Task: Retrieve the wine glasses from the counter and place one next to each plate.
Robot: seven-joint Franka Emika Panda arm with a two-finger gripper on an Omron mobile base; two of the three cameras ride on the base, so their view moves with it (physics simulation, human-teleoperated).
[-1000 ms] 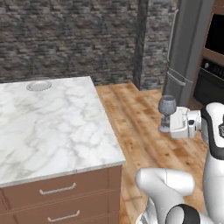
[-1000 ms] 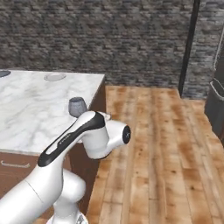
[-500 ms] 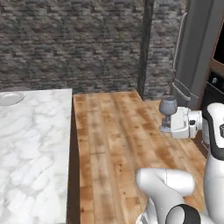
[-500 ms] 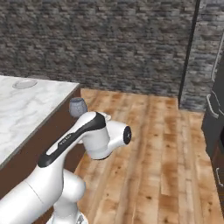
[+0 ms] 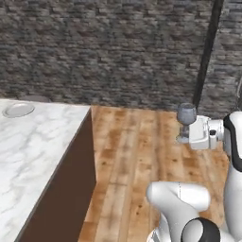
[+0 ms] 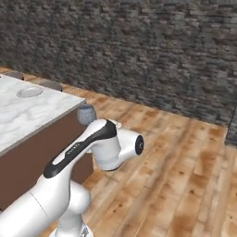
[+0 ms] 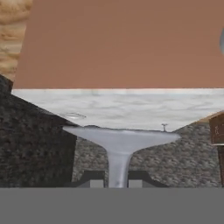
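1. The smoky grey see-through stemmed wine glass (image 5: pixel 186 115) sits right of centre in the left base view, out over the wooden plank floor (image 5: pixel 132 156) and well clear of the white marble desk (image 5: pixel 33 156) at the left.
2. The hand (image 7: pixel 117 180) is pinched narrow around the thin stem, foot toward the camera in the hand view, fingers on either side of it.
3. Handling guess: light, stiff, slippery and fragile. The stem looks like the sensible place to hold it; a tilt or bump could snap it or let it slide.
4. Count: one glass, in the hand. One pale round plate (image 5: pixel 18 110) on the desk near the far left edge, also at upper left in the right base view (image 6: pixel 29 92). One desk.
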